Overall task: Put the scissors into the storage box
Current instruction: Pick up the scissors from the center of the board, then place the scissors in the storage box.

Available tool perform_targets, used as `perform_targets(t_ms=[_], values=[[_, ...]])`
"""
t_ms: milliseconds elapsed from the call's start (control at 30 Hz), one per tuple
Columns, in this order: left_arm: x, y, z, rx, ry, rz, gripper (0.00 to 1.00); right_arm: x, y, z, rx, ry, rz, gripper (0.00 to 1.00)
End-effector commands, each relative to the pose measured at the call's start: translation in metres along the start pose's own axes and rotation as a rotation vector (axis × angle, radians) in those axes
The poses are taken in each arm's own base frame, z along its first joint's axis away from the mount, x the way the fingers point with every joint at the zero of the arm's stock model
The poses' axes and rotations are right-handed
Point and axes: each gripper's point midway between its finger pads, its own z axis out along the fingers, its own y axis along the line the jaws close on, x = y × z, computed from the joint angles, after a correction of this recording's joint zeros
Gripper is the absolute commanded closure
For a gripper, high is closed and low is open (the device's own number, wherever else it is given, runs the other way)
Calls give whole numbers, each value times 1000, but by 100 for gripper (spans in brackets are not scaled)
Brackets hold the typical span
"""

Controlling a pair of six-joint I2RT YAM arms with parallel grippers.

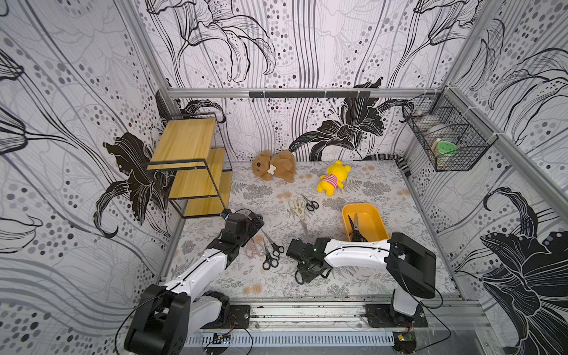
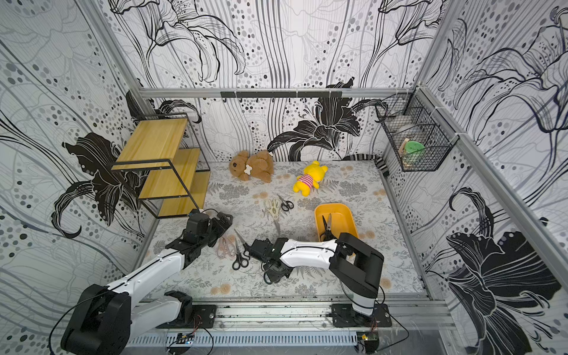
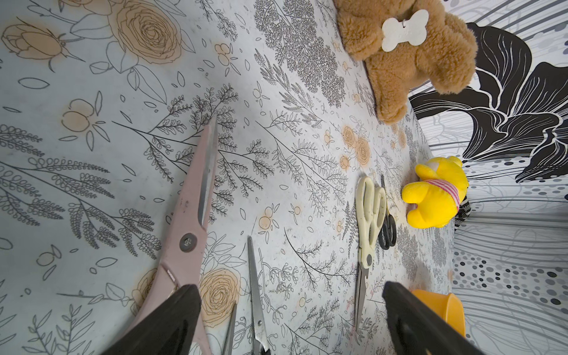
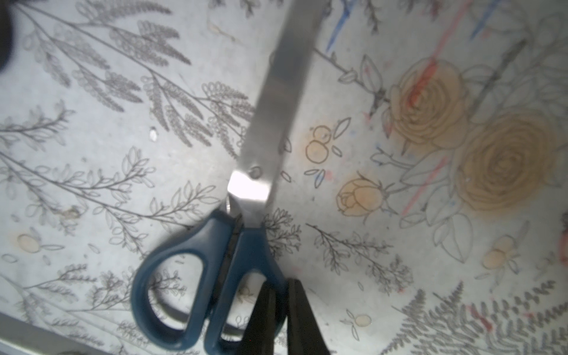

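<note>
- We see the right gripper (image 4: pixel 284 310) with its jaws pinched narrow on one handle loop of the dark blue scissors (image 4: pixel 255 184). The blades are closed and point away from the wrist, near the front edge of the table (image 4: pixel 92 92). We cannot tell whether the pair is lifted or lying flat.
- We note the left gripper (image 3: pixel 290 289) spread wide and holding nothing, above the pale pink scissors (image 3: pixel 190 215).
- The storage box (image 1: pixel 372 215) sits on the table on the right arm's side, with one black-handled pair (image 1: pixel 356 229) already inside.
- Loose on the table: the cream kitchen shears (image 1: pixel 297 209) with a small black pair (image 1: pixel 311 203) just beside them, and two black-handled pairs (image 1: pixel 270 253) near the pink one.
- Handling, in our judgement: the blue pair is stiff and blade-heavy. Held by one smooth plastic loop, it can swing or slip. We would take hold nearer the pivot screw for a steadier carry.
</note>
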Motion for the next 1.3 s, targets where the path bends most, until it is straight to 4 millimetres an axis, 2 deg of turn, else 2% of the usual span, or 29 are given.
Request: perform_targets(t_ms=[0, 67, 233, 467, 633, 800, 933, 1067, 1133, 1267], values=[[-6, -1, -3, 8, -29, 13, 3, 11, -9, 17, 66, 44, -52, 96], [-6, -1, -3, 7, -29, 12, 3, 8, -10, 15, 73, 33, -64, 100], [-5, 0, -3, 9, -28, 5, 3, -8, -5, 2, 69, -15, -87, 100], [-11, -8, -6, 23, -46, 29, 3, -44, -3, -29, 82, -116, -100, 100], [-16, -20, -6, 38, -46, 75, 3, -74, -16, -51, 74, -186, -59, 100], [-16, -33, -4, 71, -25, 103, 3, -107, -47, -75, 83, -269, 22, 100], [-4, -44, 1, 106, 37, 120, 3, -121, -76, -89, 97, -312, 103, 100], [17, -59, 4, 116, 75, 197, 3, -116, -114, -93, 151, -306, 159, 100], [28, -66, 5, 118, 88, 242, 3, -111, -134, -106, 168, -323, 190, 100], [52, -77, 10, 117, 125, 307, 3, -90, -175, -115, 198, -319, 263, 100]])
